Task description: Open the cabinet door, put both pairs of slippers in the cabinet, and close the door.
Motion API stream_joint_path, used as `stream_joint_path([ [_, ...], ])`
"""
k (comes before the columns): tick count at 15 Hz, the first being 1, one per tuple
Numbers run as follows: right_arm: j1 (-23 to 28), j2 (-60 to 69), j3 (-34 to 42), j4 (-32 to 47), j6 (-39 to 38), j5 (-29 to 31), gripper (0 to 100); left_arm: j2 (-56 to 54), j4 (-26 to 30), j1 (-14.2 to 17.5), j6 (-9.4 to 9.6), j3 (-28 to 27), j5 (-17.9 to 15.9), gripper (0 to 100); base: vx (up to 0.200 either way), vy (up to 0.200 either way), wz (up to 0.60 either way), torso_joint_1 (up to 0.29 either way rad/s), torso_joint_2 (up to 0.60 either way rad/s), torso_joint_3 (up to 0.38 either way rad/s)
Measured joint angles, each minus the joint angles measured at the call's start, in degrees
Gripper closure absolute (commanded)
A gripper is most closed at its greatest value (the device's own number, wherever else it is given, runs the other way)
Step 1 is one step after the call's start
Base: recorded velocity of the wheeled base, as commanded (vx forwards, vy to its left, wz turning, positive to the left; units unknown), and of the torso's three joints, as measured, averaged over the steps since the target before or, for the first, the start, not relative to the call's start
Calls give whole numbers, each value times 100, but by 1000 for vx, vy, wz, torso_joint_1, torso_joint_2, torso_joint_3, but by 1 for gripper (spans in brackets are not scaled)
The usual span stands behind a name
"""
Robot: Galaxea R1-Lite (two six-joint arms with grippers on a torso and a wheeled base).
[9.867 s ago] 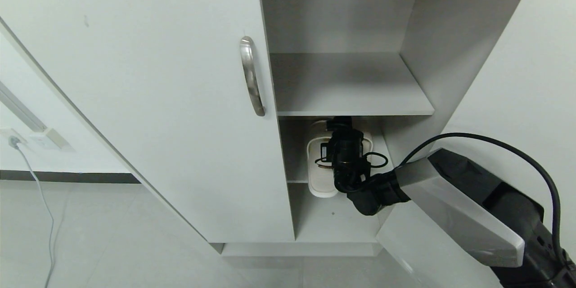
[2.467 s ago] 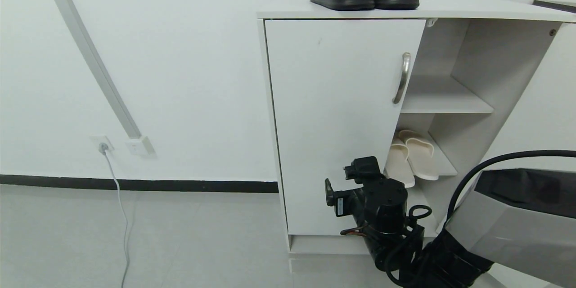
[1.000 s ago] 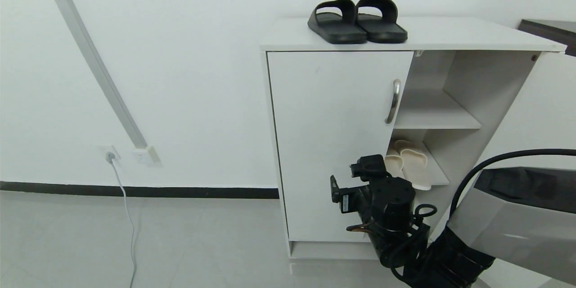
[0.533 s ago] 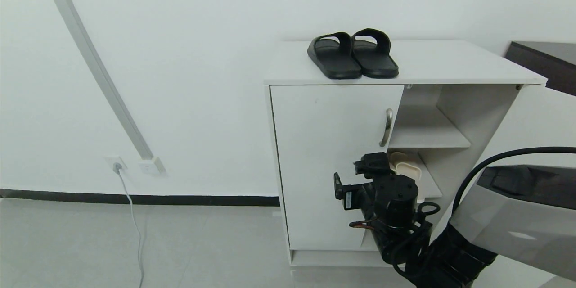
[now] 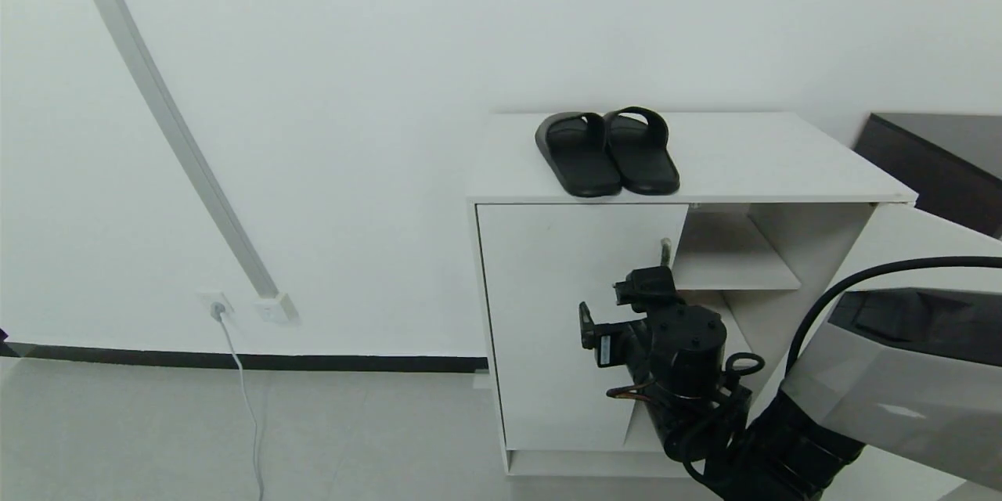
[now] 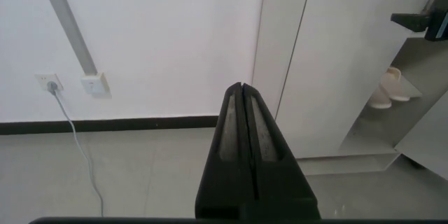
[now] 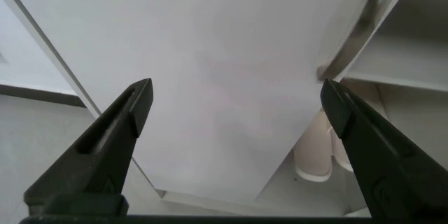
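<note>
Resting atop cabinet (image 5: 751, 164): black slippers (image 5: 607, 155); left jaws closed, right jaws spread, empty.

A plain white wall (image 5: 352, 55) stands behind and to the left of the right pincer (image 5: 618, 305). It is crossed by a grey trunking strip (image 5: 168, 125) that runs slantwise down to a small white box (image 5: 275, 307). A wall socket (image 5: 215, 305) sits just beside that box, and a grey cable (image 5: 246, 407) hangs from it to the ground. A black skirting band (image 5: 235, 360) runs along the foot of the wall, well to the left of the pincer and a little lower, above a pale grey floor (image 5: 156, 438) with a dull sheen. Above and to the right of the pincer, a dark furniture top (image 5: 939, 156) stands against the wall, and the lighting is even and soft.
</note>
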State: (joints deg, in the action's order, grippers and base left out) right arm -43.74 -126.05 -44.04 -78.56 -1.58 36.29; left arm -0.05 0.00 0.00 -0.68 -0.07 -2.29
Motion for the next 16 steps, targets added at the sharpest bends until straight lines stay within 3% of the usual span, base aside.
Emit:
stream_joint_path([
  [16, -2, 13, 2, -9, 61, 0, 0, 0, 0, 0, 2, -2, 2, 100, 0, 0, 0, 223, -512, -293],
])
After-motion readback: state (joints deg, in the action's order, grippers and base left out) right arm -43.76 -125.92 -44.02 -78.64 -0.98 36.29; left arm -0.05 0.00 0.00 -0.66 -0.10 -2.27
